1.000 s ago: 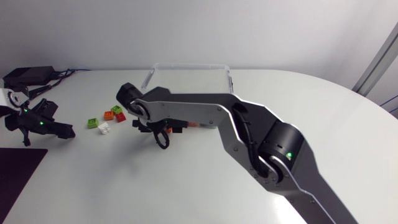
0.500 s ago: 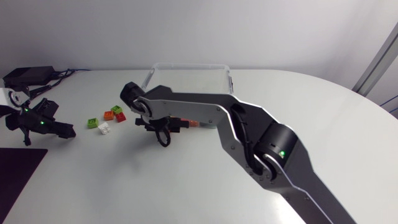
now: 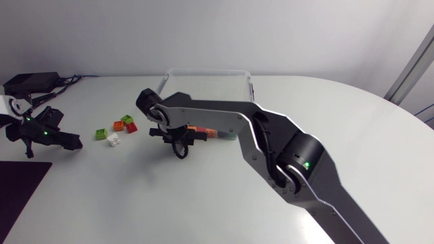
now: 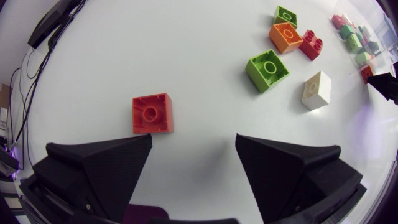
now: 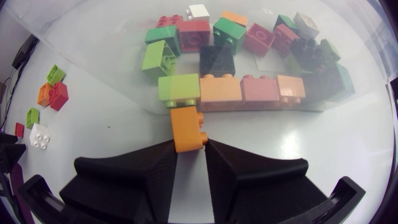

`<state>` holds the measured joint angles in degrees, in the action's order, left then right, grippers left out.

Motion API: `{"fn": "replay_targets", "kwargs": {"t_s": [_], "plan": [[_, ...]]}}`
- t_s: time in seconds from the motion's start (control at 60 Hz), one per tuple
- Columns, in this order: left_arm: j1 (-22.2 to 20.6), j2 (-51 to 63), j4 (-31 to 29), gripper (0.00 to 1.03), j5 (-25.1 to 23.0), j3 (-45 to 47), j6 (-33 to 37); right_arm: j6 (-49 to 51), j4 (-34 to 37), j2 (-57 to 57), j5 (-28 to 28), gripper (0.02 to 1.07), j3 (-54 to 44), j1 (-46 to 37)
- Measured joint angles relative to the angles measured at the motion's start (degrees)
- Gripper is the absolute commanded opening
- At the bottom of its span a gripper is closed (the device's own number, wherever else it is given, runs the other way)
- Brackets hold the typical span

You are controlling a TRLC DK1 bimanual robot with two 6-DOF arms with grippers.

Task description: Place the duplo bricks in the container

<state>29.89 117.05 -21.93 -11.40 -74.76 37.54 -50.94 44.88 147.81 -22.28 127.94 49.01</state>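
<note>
Our container (image 3: 203, 70) sits near the desk's (image 3: 135, 203) far edge, and broad bare desk lies on the side nearer us. Since a second ago the right arm (image 3: 224, 118) has slid the right gripper (image 5: 189, 148) slightly toward the container's near wall. The arm stretches low across the middle, and its gripper is clamped on an orange brick (image 5: 188, 127) just outside that wall. Our left gripper (image 4: 193, 140) rests with its fingers spread. A red brick (image 4: 151, 113) lies just ahead of it, with loose bricks (image 3: 112, 140) beyond.

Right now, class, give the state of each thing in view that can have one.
Left matte black gripper: open, empty.
Right matte black gripper: shut on small orange duplo brick.
Clear plastic container: lidless, many bricks inside.
Red square brick: loose on table, upside down.
</note>
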Motion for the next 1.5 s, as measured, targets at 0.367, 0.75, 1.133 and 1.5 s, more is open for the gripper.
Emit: {"fn": "replay_targets", "kwargs": {"t_s": [0.367,0.75,1.133,1.5], "plan": [[0.5,-2.3,0.0,0.93,-0.8,-0.1,0.0,3.5,-4.5,-9.4,-0.8,0.23,-14.6,3.6],[1.8,-0.6,0.5,0.93,0.3,-5.4,-0.2,8.3,-10.4,-22.5,-1.8,0.23,-21.8,7.0],[0.7,3.3,0.9,0.71,2.4,-6.4,-0.5,10.3,-13.8,-34.7,-2.9,0.23,-24.5,3.9],[-0.1,5.3,0.9,0.47,2.5,-6.6,-1.8,12.1,-14.4,-43.6,-3.1,0.23,-25.7,-4.4]]}}
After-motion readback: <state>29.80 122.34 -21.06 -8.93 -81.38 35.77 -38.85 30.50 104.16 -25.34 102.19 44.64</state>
